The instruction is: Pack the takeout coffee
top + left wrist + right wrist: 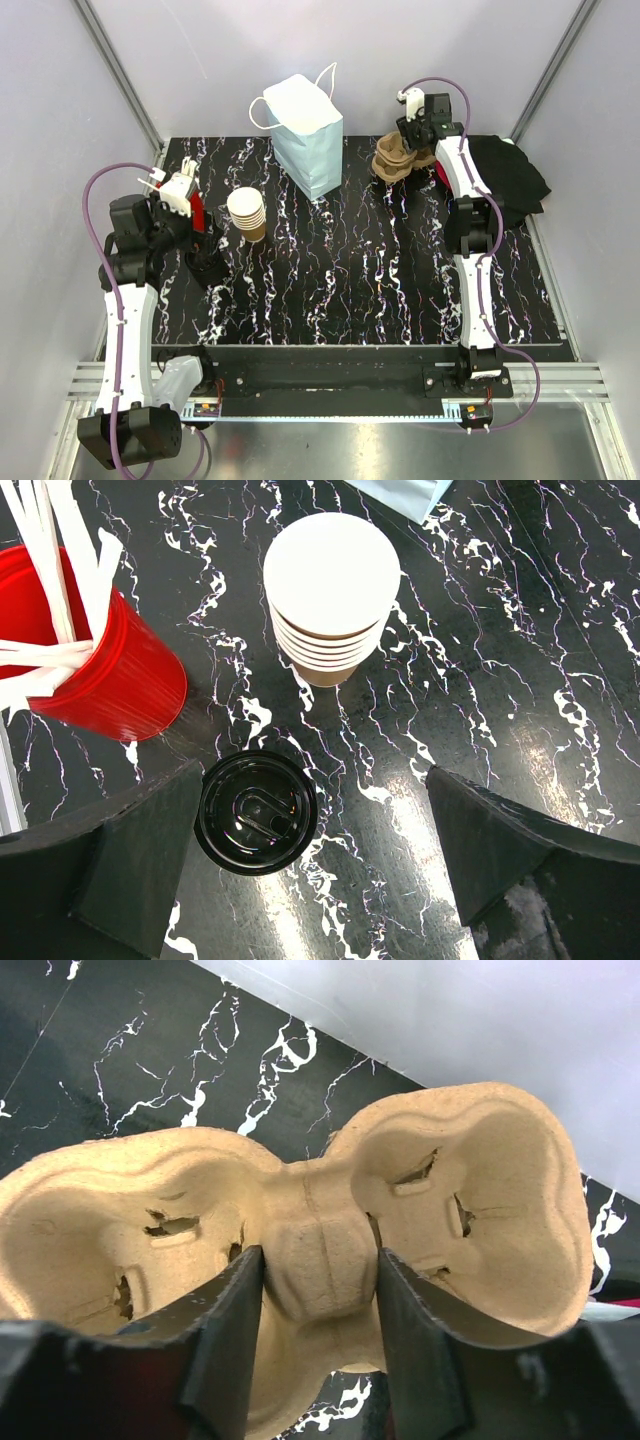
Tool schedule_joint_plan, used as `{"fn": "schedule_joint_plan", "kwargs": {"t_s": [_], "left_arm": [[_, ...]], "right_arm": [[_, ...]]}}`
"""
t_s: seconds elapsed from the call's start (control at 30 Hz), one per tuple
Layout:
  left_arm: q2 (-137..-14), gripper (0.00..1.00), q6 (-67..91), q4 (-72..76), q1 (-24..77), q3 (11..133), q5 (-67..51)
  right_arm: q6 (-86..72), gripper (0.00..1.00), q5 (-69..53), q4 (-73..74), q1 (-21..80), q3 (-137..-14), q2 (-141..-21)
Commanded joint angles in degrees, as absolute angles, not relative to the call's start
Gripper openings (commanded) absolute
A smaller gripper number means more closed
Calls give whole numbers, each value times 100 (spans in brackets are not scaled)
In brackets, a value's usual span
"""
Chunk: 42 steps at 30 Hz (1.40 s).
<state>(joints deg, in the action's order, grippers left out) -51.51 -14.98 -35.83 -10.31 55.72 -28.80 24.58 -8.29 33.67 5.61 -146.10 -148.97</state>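
Observation:
No single tan cup stands apart in any view; I see only the stack of nested tan cups (247,213), also in the left wrist view (330,590). A round black lid (257,812) tops a tall black cylinder standing on the marbled table just inside my left finger (130,860). My left gripper (205,250) (310,850) hangs open and empty above it. My right gripper (415,140) (320,1280) is at the back right. Its fingers (230,1330) grip both sides of the centre ridge of the brown pulp cup carrier (320,1230) (393,160).
A red cup (110,670) of white stirrers stands left of the cup stack. A pale blue paper bag (308,135) stands upright at the back centre. A black cloth (515,175) lies at the back right. Grey walls enclose the table (380,280).

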Motion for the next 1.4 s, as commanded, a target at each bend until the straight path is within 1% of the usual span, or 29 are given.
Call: {"fn": "schedule_joint_plan", "kwargs": {"t_s": [0.0, 0.27, 0.47, 0.57, 0.67, 0.77, 1.0, 1.17, 1.27, 1.37], "left_arm": [[-5150, 99, -1468, -3243, -1063, 5581, -3085], [-5124, 99, -1468, -3252, -1063, 5572, -3111], [-5098, 99, -1477, -3243, -1063, 5572, -3138], [-5089, 99, -1477, -3252, -1063, 5581, -3146], [-5080, 99, -1476, -3252, -1063, 5581, -3138], [-5071, 99, -1468, -3261, -1063, 5572, -3138], [-5089, 99, -1468, -3252, -1063, 5590, -3129], [-5080, 99, -1468, -3252, -1063, 5590, -3111], [-5080, 99, -1459, -3252, -1063, 5581, -3111], [-5098, 99, -1459, -3252, -1063, 5590, -3129]], "right_arm": [[2312, 49, -984, 3164, 536, -14713, -14748], [2188, 48, -932, 3147, 554, -14336, -14335], [2224, 48, -502, 2664, 668, -13125, -13843], [2162, 48, -299, 2321, 721, -12667, -13615], [2039, 46, -141, 2110, 756, -12481, -13465], [2021, 46, -26, 2048, 782, -12437, -13430], [2127, 47, 816, 1731, 879, -12462, -13429], [2092, 49, 738, 1872, 923, -12560, -13500], [2074, 53, 703, 1916, 940, -12551, -13544], [2065, 55, 659, 1925, 949, -12542, -13535]]}}
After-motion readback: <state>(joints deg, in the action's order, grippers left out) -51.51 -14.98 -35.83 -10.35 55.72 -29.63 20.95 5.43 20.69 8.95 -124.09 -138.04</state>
